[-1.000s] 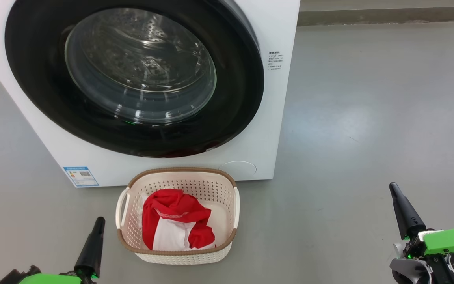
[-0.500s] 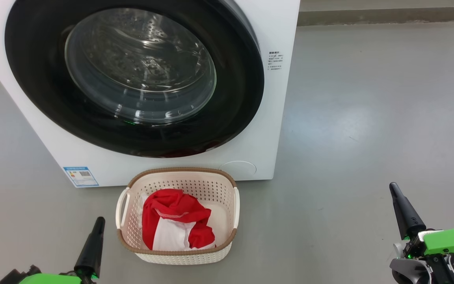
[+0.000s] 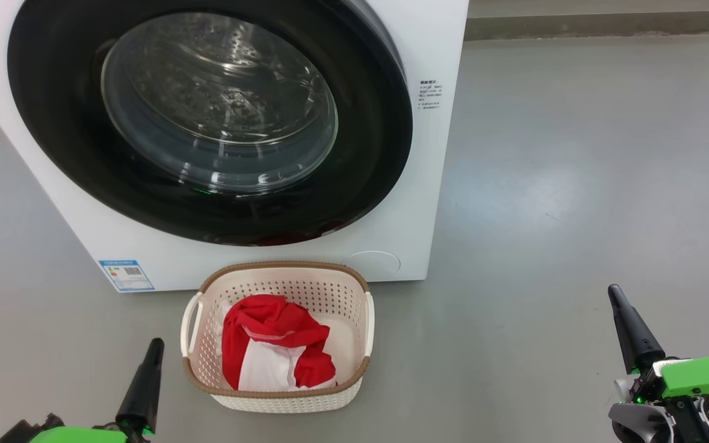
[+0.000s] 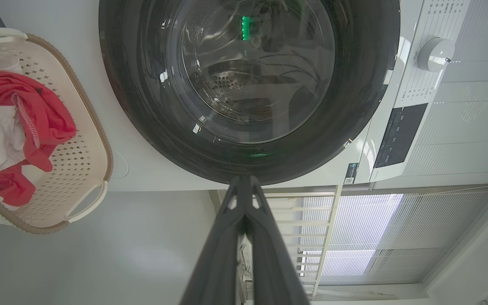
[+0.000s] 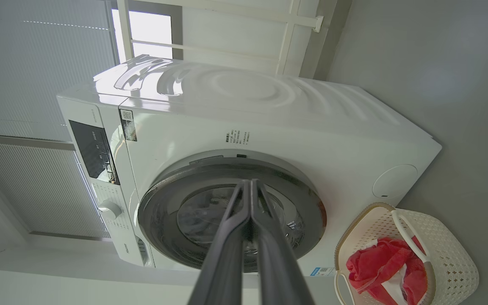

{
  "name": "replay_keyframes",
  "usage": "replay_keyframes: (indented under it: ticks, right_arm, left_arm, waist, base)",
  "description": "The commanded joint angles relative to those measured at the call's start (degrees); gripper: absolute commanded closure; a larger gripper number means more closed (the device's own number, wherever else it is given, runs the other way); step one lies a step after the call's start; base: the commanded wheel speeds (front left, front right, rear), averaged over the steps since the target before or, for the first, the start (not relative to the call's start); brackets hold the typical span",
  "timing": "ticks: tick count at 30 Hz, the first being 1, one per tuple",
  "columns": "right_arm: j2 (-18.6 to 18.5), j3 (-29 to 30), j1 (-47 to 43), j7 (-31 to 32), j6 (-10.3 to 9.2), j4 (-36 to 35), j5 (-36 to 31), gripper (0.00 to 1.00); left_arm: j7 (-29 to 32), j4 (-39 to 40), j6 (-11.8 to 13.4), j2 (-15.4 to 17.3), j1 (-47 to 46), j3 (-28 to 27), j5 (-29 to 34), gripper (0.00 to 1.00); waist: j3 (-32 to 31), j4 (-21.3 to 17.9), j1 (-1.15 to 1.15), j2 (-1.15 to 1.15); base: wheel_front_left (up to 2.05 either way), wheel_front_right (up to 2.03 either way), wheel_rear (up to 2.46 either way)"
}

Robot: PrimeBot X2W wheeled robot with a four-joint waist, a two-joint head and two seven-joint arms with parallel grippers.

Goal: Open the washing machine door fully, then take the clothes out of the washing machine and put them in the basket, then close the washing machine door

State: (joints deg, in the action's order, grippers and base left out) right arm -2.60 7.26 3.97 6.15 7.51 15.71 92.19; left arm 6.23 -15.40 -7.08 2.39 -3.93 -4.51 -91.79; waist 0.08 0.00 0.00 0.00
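On the grey floor point(image 3: 576, 184) just in front of the washing machine point(image 3: 434, 203), the basket point(image 3: 284, 268) stands with the clothes point(image 3: 271, 344) heaped inside it, red with a white panel showing. The washing machine door point(image 3: 219, 104) appears to lie flush against the white front. Through it the steel drum point(image 3: 237, 55) looks bare, though reflections hide part of it. The left hand point(image 3: 155, 347) hangs low near the basket's left side, apart from it, its two dark fingers pressed together on nothing. The right hand point(image 3: 616, 300) sits well off to the right, likewise pinched closed and empty. Judging from this, all three steps look done and the task is at its end. The next move likely calls for no more than checking that the door has latched. If it has not, a firm push on its black rim point(image 3: 53, 141) with a closed hand should do.
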Motion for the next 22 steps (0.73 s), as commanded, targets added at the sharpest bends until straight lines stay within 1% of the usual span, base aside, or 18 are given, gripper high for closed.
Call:
replay_keyframes:
  ticks: [1,22]
  right_arm:
    - [-0.32,-0.71,2.48,0.35,-0.02,-1.46,-0.05,1.00]
    - [-0.31,-0.69,2.48,0.36,-0.02,-1.46,-0.06,1.00]
  left_arm:
    - [0.29,1.12,-0.41,0.51,-2.53,-2.07,-0.33,1.00]
    - [0.29,1.13,-0.41,0.51,-2.53,-2.08,-0.32,1.00]
  waist:
    - [0.00,0.00,0.00,0.00]
    - [0.00,0.00,0.00,0.00]
  base:
    - [0.00,0.00,0.00]
    - [0.00,0.00,0.00]
